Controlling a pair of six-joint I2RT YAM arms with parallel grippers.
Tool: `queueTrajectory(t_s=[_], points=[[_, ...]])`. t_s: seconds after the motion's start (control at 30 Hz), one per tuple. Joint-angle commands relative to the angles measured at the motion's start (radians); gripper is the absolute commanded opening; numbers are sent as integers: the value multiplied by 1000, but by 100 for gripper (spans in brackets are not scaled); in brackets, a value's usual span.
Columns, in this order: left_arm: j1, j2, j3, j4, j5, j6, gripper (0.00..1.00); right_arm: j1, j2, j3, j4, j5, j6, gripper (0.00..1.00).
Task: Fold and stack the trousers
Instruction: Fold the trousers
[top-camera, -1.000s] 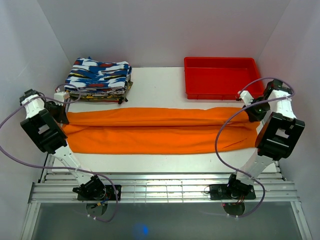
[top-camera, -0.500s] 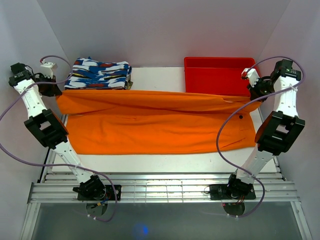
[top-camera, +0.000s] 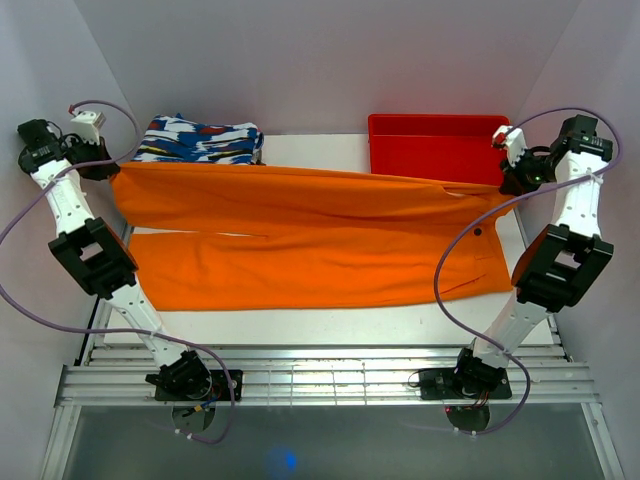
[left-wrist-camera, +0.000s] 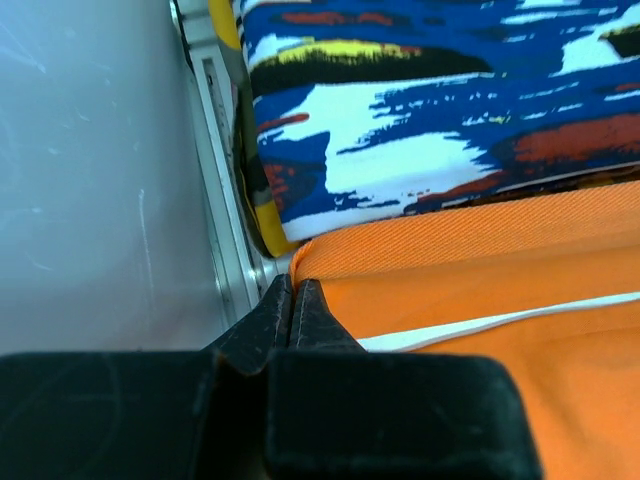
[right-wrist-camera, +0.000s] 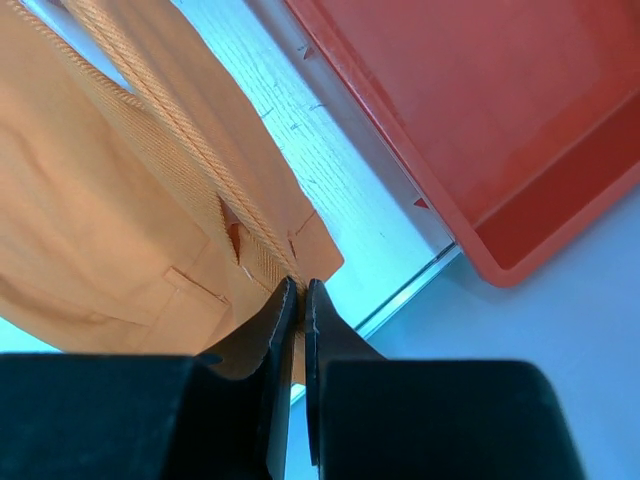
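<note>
Orange trousers (top-camera: 300, 235) strung between 2 grippers, left gripper (top-camera: 104, 168) pinched tight on one end, right gripper (top-camera: 511, 183) clamped on the other, lower half on bench (top-camera: 330, 322)

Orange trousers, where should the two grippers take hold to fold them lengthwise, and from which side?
Pinch the two end corners of one long edge of the trousers, each arm from its own outer side. The garment is long and limp, so end grips keep the edge taut. Now the left gripper pinches the left corner, the right gripper the waistband.
</note>
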Motion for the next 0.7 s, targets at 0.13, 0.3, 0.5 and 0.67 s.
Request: queueTrajectory(t_s=[0.13, 0.3, 0.5, 0.67], points=[[109, -126, 8, 339, -230, -32, 0, -142, -102, -9, 273, 174, 64, 8], [129, -178, -38, 392, -207, -54, 0, -176, -153, -38, 302, 112, 84, 8], [213, -262, -163, 350, -81, -13, 0, -207, -257, -194, 264, 81, -55, 8], [281, -410, -450, 239, -24, 249, 0, -228, -390, -535, 262, 142, -288, 8]])
